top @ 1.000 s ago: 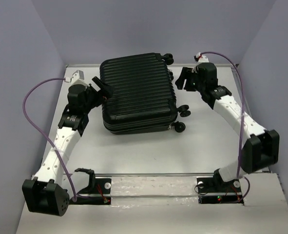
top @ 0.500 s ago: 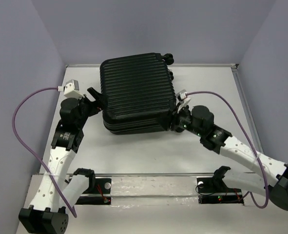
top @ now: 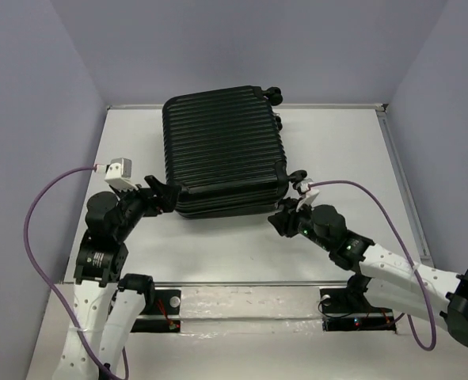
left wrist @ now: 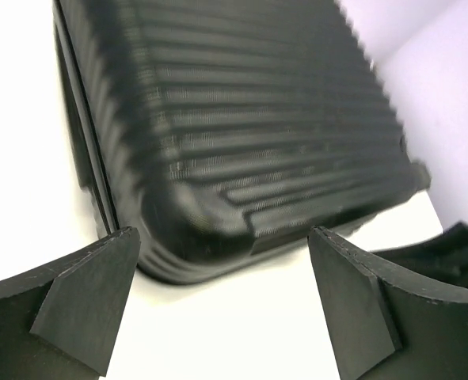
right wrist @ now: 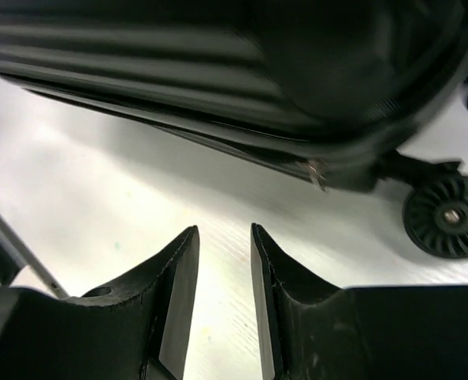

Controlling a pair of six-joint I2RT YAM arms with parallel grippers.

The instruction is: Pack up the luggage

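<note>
The luggage [top: 224, 150] is a black ribbed hard-shell suitcase. It lies flat and closed at the back middle of the table, with caster wheels [top: 274, 93] on its right side. My left gripper [top: 164, 194] is wide open and empty, just off the suitcase's near left corner. The left wrist view shows that corner [left wrist: 210, 237] ahead, between my spread fingers [left wrist: 91, 297]. My right gripper [top: 282, 219] is low over the table by the near right corner. Its jaws stand narrowly apart with nothing between them [right wrist: 224, 229]. A caster wheel [right wrist: 446, 215] shows to its right.
A metal rail [top: 241, 297] with the arm bases runs along the near edge. Grey walls close in the table on the left, back and right. Purple cables [top: 36, 237] loop from both wrists. Bare white tabletop [top: 234, 245] lies between suitcase and rail.
Both arms drew back toward the near side. The left gripper went from the suitcase's left side to its near left corner. The right gripper swung from the far right to the near right corner.
</note>
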